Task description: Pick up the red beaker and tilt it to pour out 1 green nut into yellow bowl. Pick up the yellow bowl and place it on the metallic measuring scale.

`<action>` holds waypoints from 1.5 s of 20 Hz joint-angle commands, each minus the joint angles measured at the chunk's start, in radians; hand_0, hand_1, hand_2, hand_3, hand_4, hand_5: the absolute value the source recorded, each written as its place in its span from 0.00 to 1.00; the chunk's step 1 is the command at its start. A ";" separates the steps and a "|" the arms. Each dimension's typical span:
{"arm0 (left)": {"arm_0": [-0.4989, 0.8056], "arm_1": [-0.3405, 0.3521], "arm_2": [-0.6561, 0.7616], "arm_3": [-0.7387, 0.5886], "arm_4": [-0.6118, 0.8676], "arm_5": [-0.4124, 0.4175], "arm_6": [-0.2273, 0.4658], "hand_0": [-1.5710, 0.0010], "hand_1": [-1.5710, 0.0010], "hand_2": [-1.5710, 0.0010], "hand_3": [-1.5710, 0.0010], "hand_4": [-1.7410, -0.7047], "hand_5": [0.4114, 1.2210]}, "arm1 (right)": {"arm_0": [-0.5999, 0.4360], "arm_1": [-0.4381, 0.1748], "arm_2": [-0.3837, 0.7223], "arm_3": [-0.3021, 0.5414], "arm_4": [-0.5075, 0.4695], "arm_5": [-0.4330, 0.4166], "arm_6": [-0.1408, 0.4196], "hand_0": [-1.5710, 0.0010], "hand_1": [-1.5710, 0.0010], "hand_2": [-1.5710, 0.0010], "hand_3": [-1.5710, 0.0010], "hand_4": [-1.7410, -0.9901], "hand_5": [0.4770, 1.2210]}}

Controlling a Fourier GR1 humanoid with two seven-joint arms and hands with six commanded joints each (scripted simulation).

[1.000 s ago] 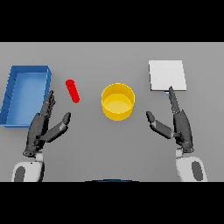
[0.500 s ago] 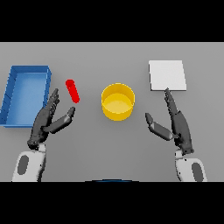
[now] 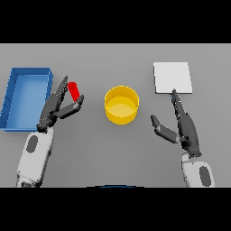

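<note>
Head view: red beaker [image 3: 74, 90] is standing upright on the grey table [image 3: 135, 153], top end at the upper left in view, between the blue tray [image 3: 26, 97] and the yellow bowl [image 3: 121, 104]. It is looking like a small, plain red cylinder. Left hand [image 3: 57, 107] is reaching in beside it with fingers straight and spread wide, thumb just below the beaker, gripping nothing. Bowl is sitting upright mid-table, round, bright yellow. Right hand [image 3: 182, 126] is hovering open, fingers straight, fingertips pointing at the pale square scale [image 3: 172, 77], holding nothing.
</note>
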 commanded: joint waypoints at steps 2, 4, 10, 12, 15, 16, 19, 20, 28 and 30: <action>-0.024 -0.006 -0.007 0.031 -0.027 0.021 -0.017 1.00 1.00 1.00 1.00 0.52 0.30 | 0.008 0.007 0.000 0.006 -0.019 0.013 -0.012 1.00 1.00 1.00 1.00 0.68 0.20; -0.069 -0.007 -0.003 0.090 -0.041 0.030 -0.010 1.00 1.00 1.00 1.00 0.53 0.31 | -0.001 0.000 -0.010 0.009 -0.023 0.011 -0.012 1.00 1.00 1.00 1.00 0.69 0.21; -0.167 -0.023 0.031 0.221 -0.049 0.073 -0.039 1.00 1.00 1.00 1.00 0.51 0.33 | 0.021 -0.012 -0.017 -0.008 -0.031 0.016 -0.007 1.00 1.00 1.00 1.00 0.67 0.22; -0.200 -0.033 0.055 0.282 -0.033 0.075 -0.081 1.00 1.00 1.00 1.00 0.48 0.35 | 0.032 0.000 -0.004 -0.021 -0.022 0.013 -0.003 1.00 1.00 1.00 1.00 0.66 0.22; -0.225 -0.057 0.093 0.351 0.003 0.077 -0.164 1.00 1.00 1.00 1.00 0.42 0.38 | 0.027 0.001 -0.011 -0.015 -0.023 0.005 0.000 1.00 1.00 1.00 1.00 0.66 0.23; -0.239 -0.062 0.103 0.381 0.007 0.079 -0.175 1.00 0.99 0.97 0.98 0.40 0.40 | 0.020 0.002 -0.013 -0.004 -0.022 0.003 0.002 1.00 1.00 1.00 1.00 0.66 0.22; -0.263 -0.080 0.124 0.419 0.012 0.115 -0.211 0.76 0.74 0.71 0.67 0.32 0.57 | 0.021 -0.006 -0.017 -0.021 -0.030 0.008 -0.002 1.00 1.00 1.00 1.00 0.67 0.23; -0.270 -0.082 0.124 0.431 -0.003 0.147 -0.204 0.65 0.63 0.58 0.54 0.26 0.66 | 0.020 -0.001 -0.015 -0.012 -0.027 0.006 0.004 1.00 1.00 1.00 1.00 0.67 0.23; -0.284 -0.080 0.085 0.444 -0.062 0.182 -0.217 0.11 0.11 0.10 0.14 0.19 0.94 | 0.012 0.006 -0.018 -0.009 -0.045 0.014 -0.005 1.00 1.00 1.00 1.00 0.65 0.22; -0.282 -0.086 0.107 0.424 -0.015 0.146 -0.238 0.07 0.07 0.06 0.09 0.12 0.93 | 0.025 0.000 -0.013 -0.026 -0.037 0.013 -0.004 1.00 1.00 1.00 1.00 0.66 0.22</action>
